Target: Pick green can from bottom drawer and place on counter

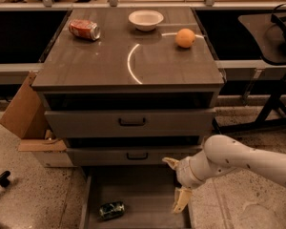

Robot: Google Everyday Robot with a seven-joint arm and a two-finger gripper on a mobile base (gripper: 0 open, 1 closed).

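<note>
The green can [111, 210] lies on its side on the floor of the pulled-out bottom drawer [143, 194], near its front left. My gripper [176, 185] hangs on the white arm over the drawer's right side, about a hand's width right of the can and above it. Its two pale fingers [181, 200] are spread apart and hold nothing. The counter [100, 66] is the wide wood-grain cabinet top above the drawers.
On the counter lie a red-orange soda can [84, 29] at the back left, a white bowl [146, 19] at the back middle and an orange [185, 37] at the right. Two shut drawer fronts [131, 122] sit above the open drawer. A cardboard box [24, 113] stands left; a black stand [276, 56] right.
</note>
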